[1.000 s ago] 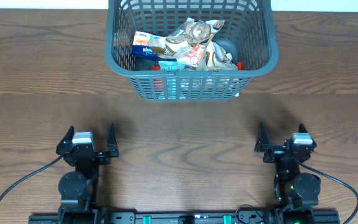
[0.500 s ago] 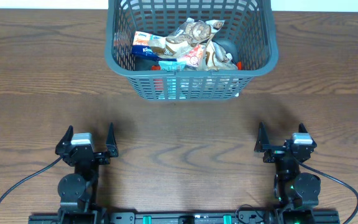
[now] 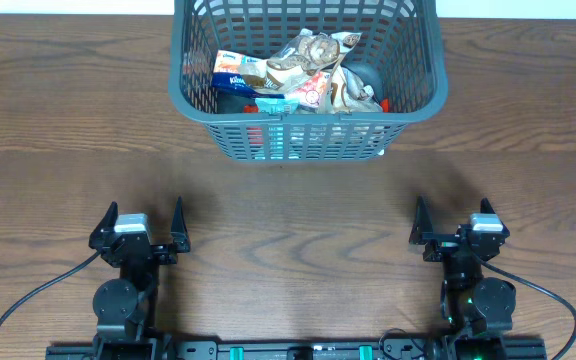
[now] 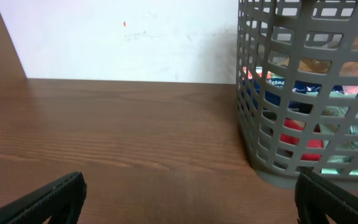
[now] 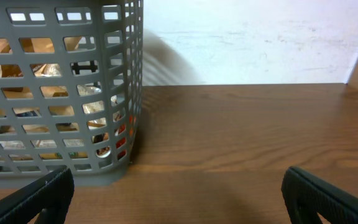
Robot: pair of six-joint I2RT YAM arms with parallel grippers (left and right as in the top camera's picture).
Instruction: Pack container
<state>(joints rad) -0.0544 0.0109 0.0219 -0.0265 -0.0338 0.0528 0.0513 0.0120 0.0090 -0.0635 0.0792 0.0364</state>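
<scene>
The dark grey slotted container (image 3: 208, 110) stands at the far middle of the wooden table and holds several snack packs (image 3: 303, 75). It shows at the right of the left wrist view (image 4: 272, 143) and at the left of the right wrist view (image 5: 55, 93). My left gripper (image 3: 140, 222) is open and empty near the front left edge, far from the container. My right gripper (image 3: 451, 220) is open and empty near the front right edge. Each wrist view shows its two black fingertips (image 4: 48, 199) (image 5: 328, 196) wide apart over bare wood.
A white wall (image 4: 129, 37) rises behind the table's far edge. Brown wood lies between the grippers and the container (image 3: 298, 230). Black cables run from both arm bases at the front edge (image 3: 28, 300).
</scene>
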